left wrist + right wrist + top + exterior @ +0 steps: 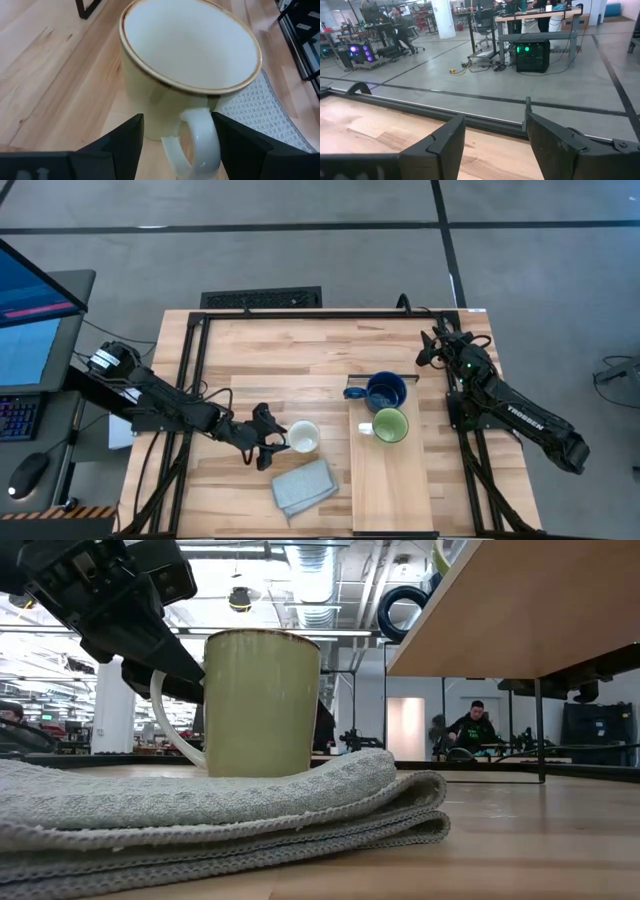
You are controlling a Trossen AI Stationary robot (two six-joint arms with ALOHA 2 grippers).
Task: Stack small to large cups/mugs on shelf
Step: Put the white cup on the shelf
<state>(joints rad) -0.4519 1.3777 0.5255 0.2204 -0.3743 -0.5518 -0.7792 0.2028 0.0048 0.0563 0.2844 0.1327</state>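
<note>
So we've got the left gripper sitting at 9 o'clock of the white mug, fingers spread on either side of the mug's handle, not squeezing it. From the left wrist camera the handle sits right in the gap between the two fingers. The mug stands upright on the tabletop, with the folded cloth just at its 6 o'clock.

Over on the shelf, the blue mug sits at the 12 o'clock end and the green mug is right at its 6 o'clock, nearly touching. Both upright, nothing stacked.

The right gripper is parked way off at 2 o'clock of the table, fingers apart and holding nothing.
</note>
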